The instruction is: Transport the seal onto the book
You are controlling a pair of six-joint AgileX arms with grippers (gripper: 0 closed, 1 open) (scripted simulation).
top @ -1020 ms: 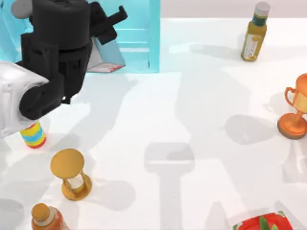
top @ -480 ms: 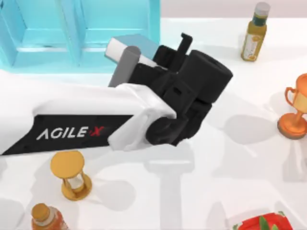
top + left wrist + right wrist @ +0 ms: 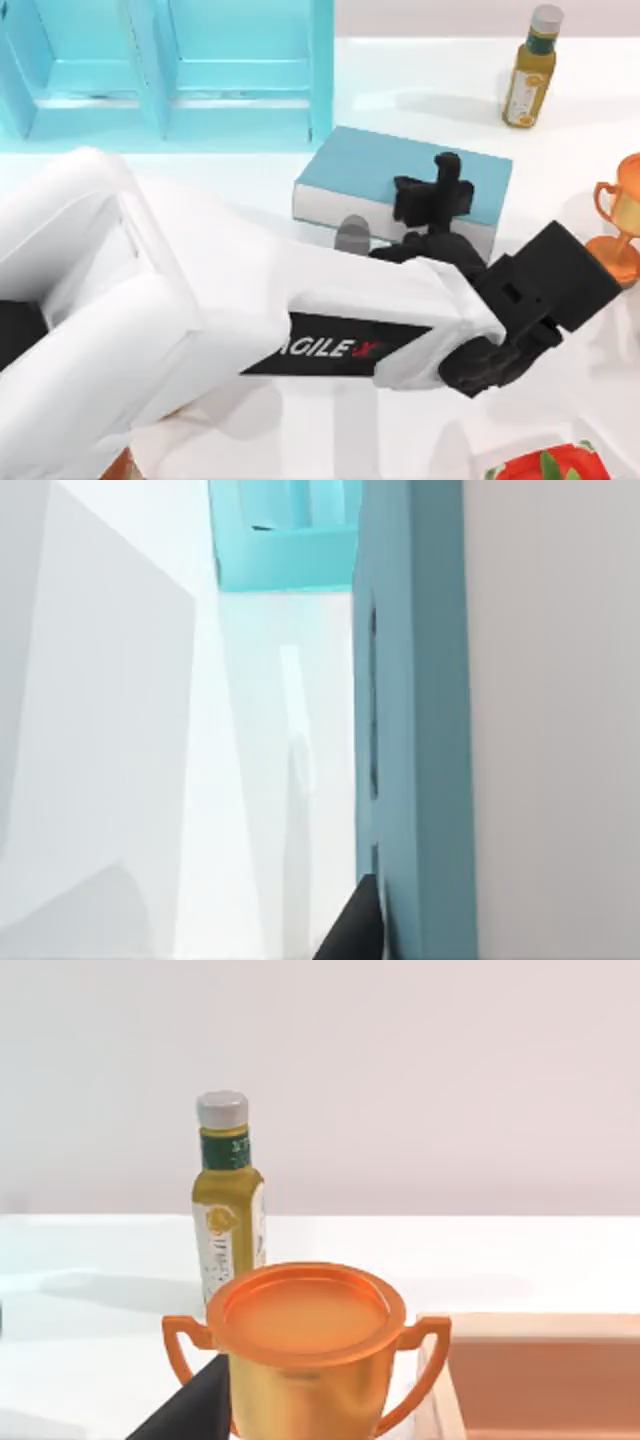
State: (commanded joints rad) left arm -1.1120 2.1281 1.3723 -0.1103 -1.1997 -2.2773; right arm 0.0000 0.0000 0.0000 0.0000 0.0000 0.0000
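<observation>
Left fingers (image 3: 437, 195) state unclear, over book (image 3: 400, 170) near cover.

- The bench (image 3: 420, 90) was white and glossy, with soft grey shadows lying across it.
- A light-blue shelf unit (image 3: 170, 70) stood at the far left of the bench, its compartments open toward the camera.
- Behind the bench a plain pale grey wall (image 3: 400, 1080) rose, evenly lit.
</observation>
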